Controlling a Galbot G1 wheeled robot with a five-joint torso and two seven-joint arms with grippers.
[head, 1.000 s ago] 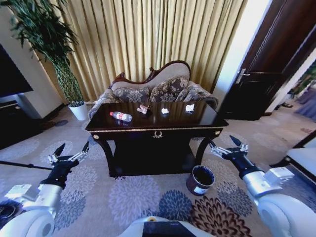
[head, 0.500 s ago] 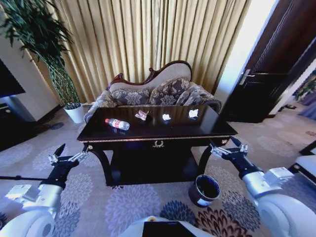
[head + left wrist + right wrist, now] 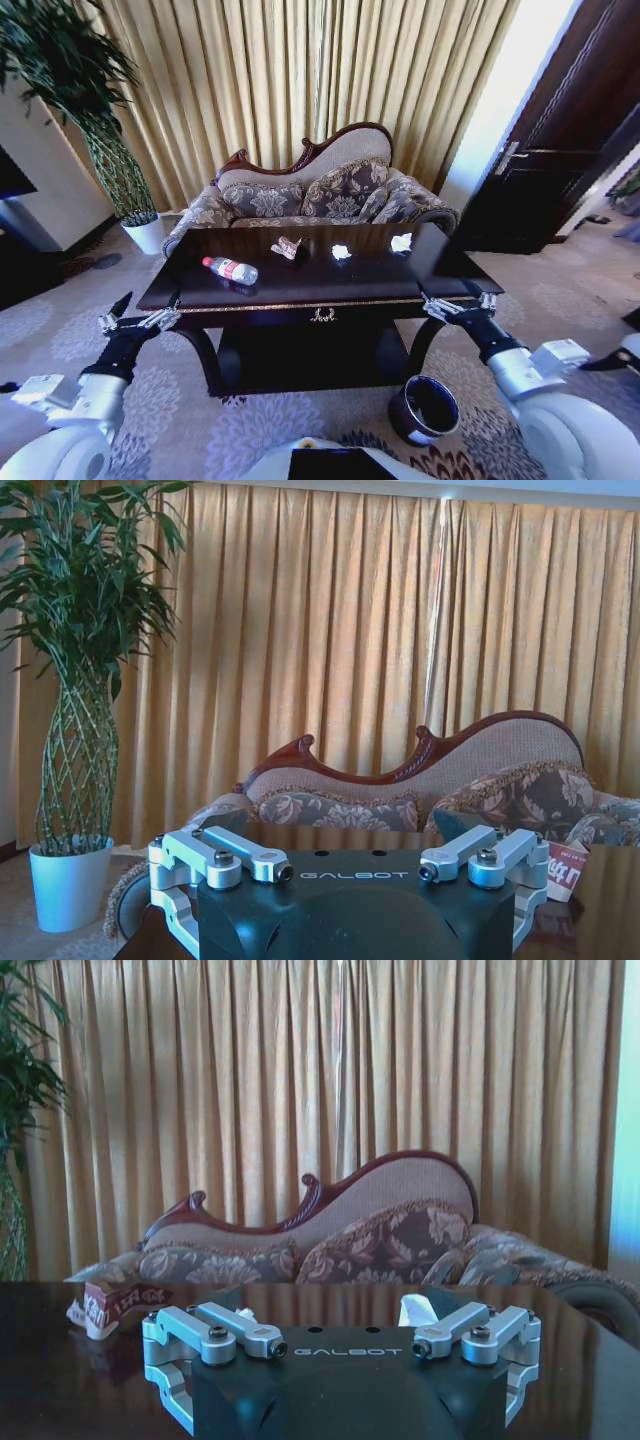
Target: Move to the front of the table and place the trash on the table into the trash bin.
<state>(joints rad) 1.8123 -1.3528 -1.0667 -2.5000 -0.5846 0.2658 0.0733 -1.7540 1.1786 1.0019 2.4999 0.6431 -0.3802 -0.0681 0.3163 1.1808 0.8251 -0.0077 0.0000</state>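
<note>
Squarely ahead, glossy dark table; both metal hands spread open, empty.

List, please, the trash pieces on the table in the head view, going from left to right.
Plastic bottle → brownish wrapper → white paper bit → second white paper bit, all on the table.

The dark glossy table has gold trim along its front edge. On it lie a clear bottle on its side toward the left, a crumpled brownish wrapper near the back, and two white paper bits, one at the middle, one farther right, all apart from each other.
</note>
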